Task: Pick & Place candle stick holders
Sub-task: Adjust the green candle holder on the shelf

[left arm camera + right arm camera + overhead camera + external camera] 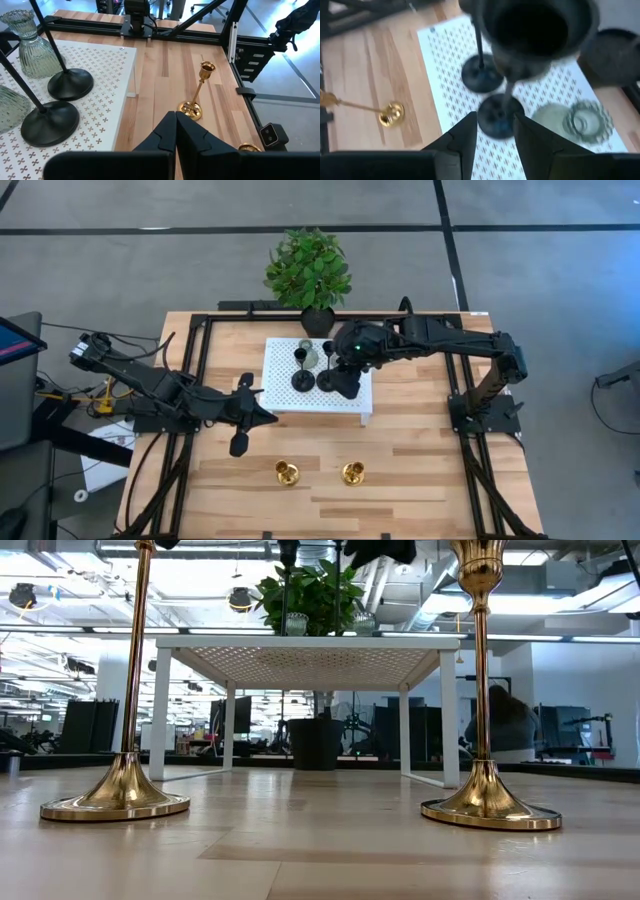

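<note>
Two black holders point(301, 376) point(327, 374) and a grey-green holder point(308, 350) stand by their bases on the white platform point(290, 402). A second grey-green holder shows in the left wrist view point(7, 105). Two gold holders point(288, 473) point(352, 473) stand on the table near its front edge. My right gripper point(495, 122) is open above the platform, its fingers both to the right of one black holder point(507, 95), whose cup is close under the camera. My left gripper point(175, 131) is shut and empty beside the platform's left edge.
A green plant in a black pot point(310, 270) stands behind the platform's far edge. Black frame rails point(190, 370) run along the table's left and right sides. Bare wood lies between the platform and the gold holders.
</note>
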Robot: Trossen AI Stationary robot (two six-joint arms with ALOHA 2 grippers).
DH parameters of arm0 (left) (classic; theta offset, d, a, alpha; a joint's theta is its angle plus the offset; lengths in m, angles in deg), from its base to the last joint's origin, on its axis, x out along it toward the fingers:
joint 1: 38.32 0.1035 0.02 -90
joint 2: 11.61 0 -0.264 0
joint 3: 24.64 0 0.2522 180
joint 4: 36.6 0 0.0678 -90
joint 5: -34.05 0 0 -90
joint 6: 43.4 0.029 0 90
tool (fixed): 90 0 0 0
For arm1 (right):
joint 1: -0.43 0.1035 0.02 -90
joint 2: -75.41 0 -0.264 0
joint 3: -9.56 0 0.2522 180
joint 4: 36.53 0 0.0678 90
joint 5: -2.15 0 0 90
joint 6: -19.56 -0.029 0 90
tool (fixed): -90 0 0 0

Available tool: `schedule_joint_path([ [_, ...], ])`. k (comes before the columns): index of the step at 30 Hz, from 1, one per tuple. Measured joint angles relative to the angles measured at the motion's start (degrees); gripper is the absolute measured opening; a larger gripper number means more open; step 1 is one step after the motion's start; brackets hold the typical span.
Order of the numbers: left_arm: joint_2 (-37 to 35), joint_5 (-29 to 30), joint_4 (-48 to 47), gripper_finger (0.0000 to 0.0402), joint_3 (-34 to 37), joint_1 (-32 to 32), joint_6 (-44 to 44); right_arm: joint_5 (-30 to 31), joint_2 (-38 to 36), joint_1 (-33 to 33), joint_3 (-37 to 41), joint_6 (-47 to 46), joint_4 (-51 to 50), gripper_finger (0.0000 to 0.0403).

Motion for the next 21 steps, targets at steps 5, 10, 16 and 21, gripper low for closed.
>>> schedule_joint_path([
  [5,0.0,0.0,0.0,0.0003,0.0,0.0,0.0,-0.02,-0.02,0.27,0.0,-0.04,-6.74,0.0119],
  [10,0.0,0.0,0.0,0.0003,0.0,0.0,-0.01,-0.07,-0.04,0.57,0.02,-0.07,-13.49,0.0114],
  [16,0.0,-0.01,0.0,0.0003,0.0,0.0,-0.01,0.93,-0.07,0.7,0.02,1.05,-14.14,0.0037],
  [21,0.0,-0.01,0.0,0.0003,0.0,0.0,-0.01,5.35,-0.03,0.67,0.02,2.82,-13.81,0.0008],
])
